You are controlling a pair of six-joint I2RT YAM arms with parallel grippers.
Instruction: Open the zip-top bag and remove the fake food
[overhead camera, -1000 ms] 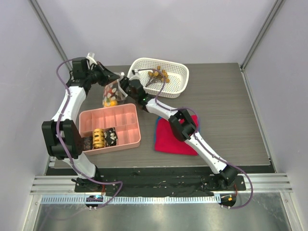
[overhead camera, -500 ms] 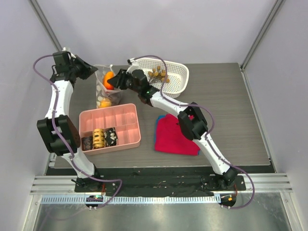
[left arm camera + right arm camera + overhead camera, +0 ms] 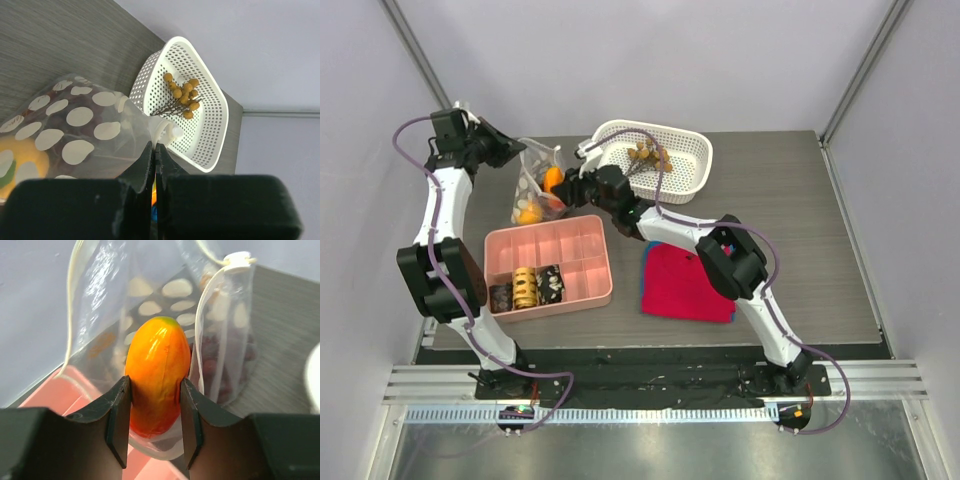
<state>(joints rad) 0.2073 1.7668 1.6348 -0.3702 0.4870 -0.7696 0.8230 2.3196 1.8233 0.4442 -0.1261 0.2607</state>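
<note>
The zip-top bag (image 3: 532, 190), clear with white dots, hangs open at the back left. My left gripper (image 3: 508, 150) is shut on its whitish zip strip (image 3: 159, 134). My right gripper (image 3: 563, 186) is shut on the orange-yellow fruit (image 3: 552, 178), a piece of the fake food, at the bag's mouth. In the right wrist view the fruit (image 3: 157, 372) sits between the two fingers (image 3: 121, 410) with the plastic (image 3: 100, 300) around its lower end. A dark red cluster (image 3: 220, 367) and a yellow piece (image 3: 527, 213) lie inside the bag. A tan-brown ball cluster (image 3: 648, 153) lies in the white basket (image 3: 692, 165).
A pink compartment tray (image 3: 582, 250) with a yellow coil (image 3: 525, 288) and dark blocks stands just in front of the bag. A red cloth (image 3: 682, 285) lies to its right. The white basket (image 3: 207, 120) stands to the right of the bag. Grey walls close in on both sides.
My left gripper pulled the bag's strip up and to the left. My right gripper closed on the orange-yellow fruit and has risen a little with it.
</note>
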